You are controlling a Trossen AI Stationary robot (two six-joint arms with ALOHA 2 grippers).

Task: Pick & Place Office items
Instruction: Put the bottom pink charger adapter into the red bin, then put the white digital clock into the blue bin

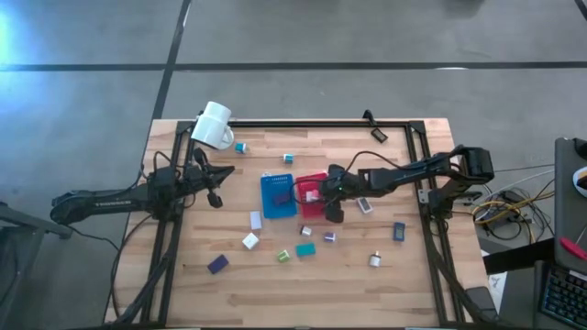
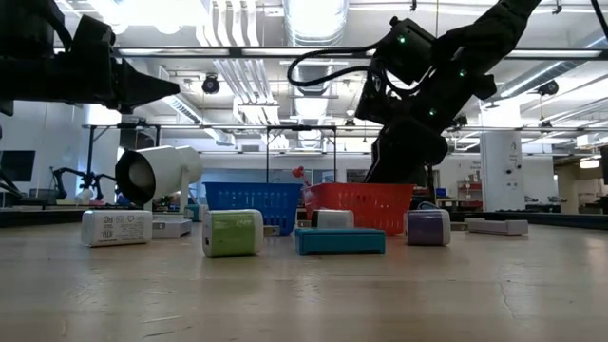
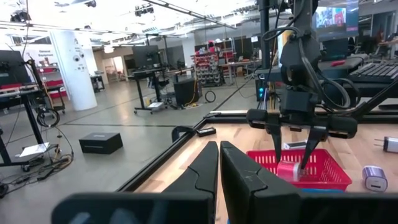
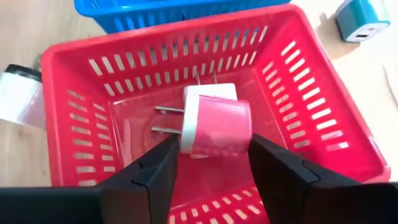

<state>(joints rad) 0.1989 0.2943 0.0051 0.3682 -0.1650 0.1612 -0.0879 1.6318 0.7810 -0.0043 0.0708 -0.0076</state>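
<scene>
Left hand point(image 1: 223, 172): waits raised over the desk's point(image 1: 303, 293) left side, fingers pressed together, holding nothing.
Right hand point(image 4: 211, 158): reaches left over the red tray point(image 4: 81, 68), fingers open around a pink plug block point(image 4: 219, 127).
Trays: two, blue point(image 1: 277, 195) and red, side by side mid-desk.
Office items point(image 1: 250, 241): roughly a dozen, scattered around the trays.

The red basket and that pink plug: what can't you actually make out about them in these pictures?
- Pink plug, right wrist view: whether it rests on the red basket floor or on the white plug.
- High view: the right gripper covers part of the basket.
- Low view: the basket wall hides its inside.
- Second white plug: mostly behind the pink one.
</scene>
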